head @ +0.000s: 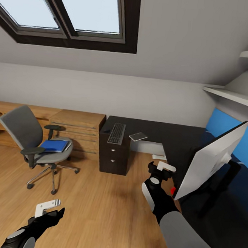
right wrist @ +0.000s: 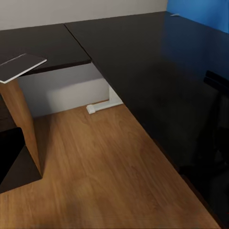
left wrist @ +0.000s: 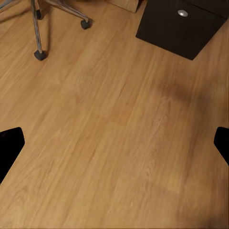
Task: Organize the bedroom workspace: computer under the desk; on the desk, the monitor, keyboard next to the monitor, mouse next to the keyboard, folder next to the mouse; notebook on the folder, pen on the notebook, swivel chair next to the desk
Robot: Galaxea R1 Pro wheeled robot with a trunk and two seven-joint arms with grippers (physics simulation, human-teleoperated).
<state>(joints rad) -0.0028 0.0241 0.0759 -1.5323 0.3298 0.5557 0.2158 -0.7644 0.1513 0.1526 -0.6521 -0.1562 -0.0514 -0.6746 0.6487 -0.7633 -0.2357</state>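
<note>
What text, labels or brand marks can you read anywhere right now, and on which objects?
None can be read.
Keyboard: key legends too small to read.
Monitor: pale back bears no logo.
Folder: plain blue cover.
Notebook: plain grey cover.
Desk drawer unit: silver knobs, no labels.

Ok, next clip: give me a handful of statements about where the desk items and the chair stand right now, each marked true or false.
1. The folder lies on the seat of the swivel chair. True.
2. The keyboard is on the floor. False: it lies on the desk, above the drawer unit.
3. The notebook lies on the desk beside the keyboard. True.
4. The monitor shows its black screen to the head camera. False: its light back faces the camera.
5. The left end effector holds the folder. False: it hangs over bare floor, open and empty.
</note>
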